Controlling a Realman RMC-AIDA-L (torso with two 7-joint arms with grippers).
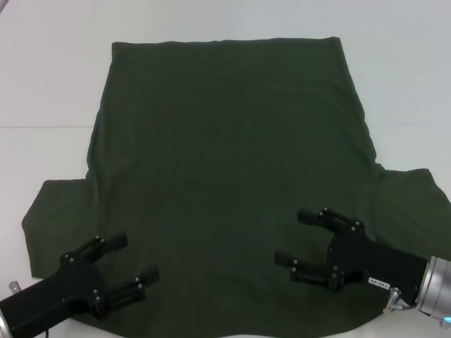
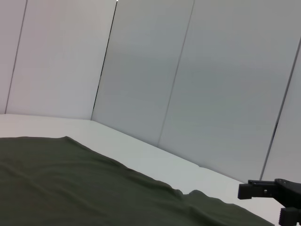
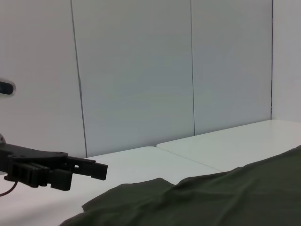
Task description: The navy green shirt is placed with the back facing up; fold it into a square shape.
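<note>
The navy green shirt (image 1: pixel 225 183) lies spread flat on the white table, hem at the far side, sleeves out to both sides near me. My left gripper (image 1: pixel 134 257) hovers open over the shirt's near left part, beside the left sleeve. Over the near right part my right gripper (image 1: pixel 292 236) is open too, fingers pointing toward the middle. Neither holds any fabric. The left wrist view shows the shirt (image 2: pixel 84 188) and the right gripper (image 2: pixel 273 195) farther off. In the right wrist view the shirt (image 3: pixel 225 197) appears with the left gripper (image 3: pixel 70 172) beyond it.
The white table (image 1: pixel 49 84) extends around the shirt on the far, left and right sides. Pale wall panels (image 2: pixel 188 70) stand behind the table in both wrist views.
</note>
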